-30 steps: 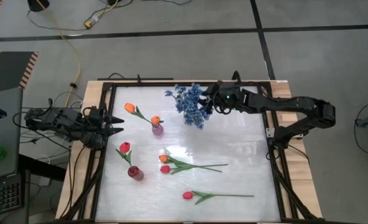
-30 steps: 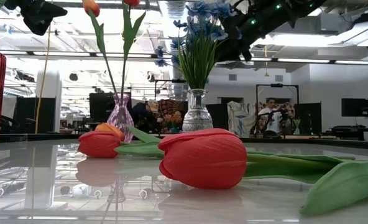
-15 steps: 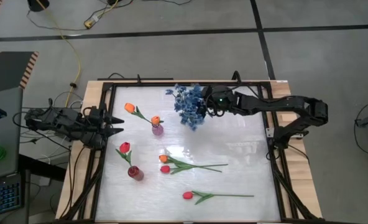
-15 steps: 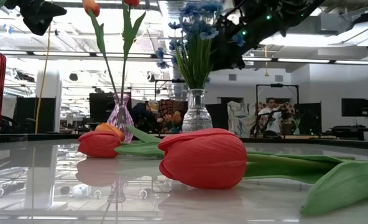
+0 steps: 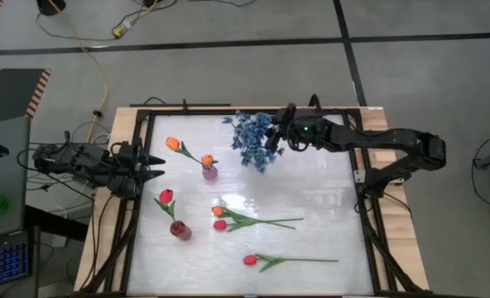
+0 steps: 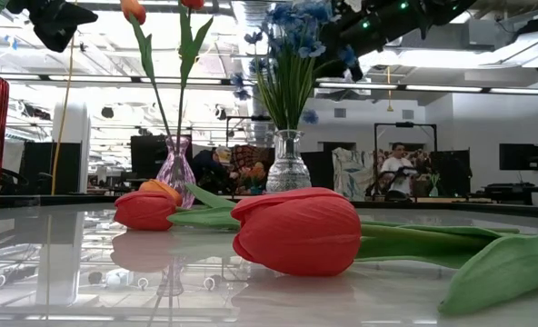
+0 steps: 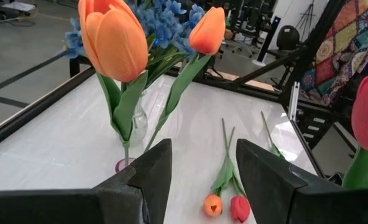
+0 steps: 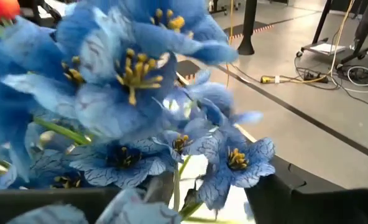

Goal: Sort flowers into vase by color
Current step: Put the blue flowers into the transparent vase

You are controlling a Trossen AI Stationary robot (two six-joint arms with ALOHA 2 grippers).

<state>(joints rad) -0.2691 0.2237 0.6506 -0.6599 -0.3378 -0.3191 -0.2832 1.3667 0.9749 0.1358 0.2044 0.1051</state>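
Blue blossom sprigs [image 5: 253, 141] stand in a clear glass vase [image 6: 288, 165] at the table's far middle. My right gripper [image 5: 276, 132] is open just right of the bunch, and blossoms [image 8: 140, 81] fill the space between its fingers. A pink vase [image 5: 209, 172] holds two orange tulips [image 5: 172, 143]. A red vase [image 5: 180, 230] holds one red tulip [image 5: 166, 196]. An orange tulip [image 5: 218, 211] and two red tulips [image 5: 219, 224] [image 5: 249, 260] lie flat on the table. My left gripper [image 5: 160, 166] waits open at the left edge. My right gripper comes level from the table's right with its fingers spread on either side of the blue blossoms and a green stem [image 8: 176, 183]. I cannot tell whether either finger touches them.
The black frame rail [image 5: 361, 178] runs round the white table top. Bare table lies to the right of the lying tulips. In the low view a red tulip bud [image 6: 296, 232] lies close in front, and people sit in the room behind.
My right gripper pushed toward the table's left into the blue bunch, then drew back toward the right and rose a little. The bunch was pressed together and has spread out again, with blossoms hanging on its right side.
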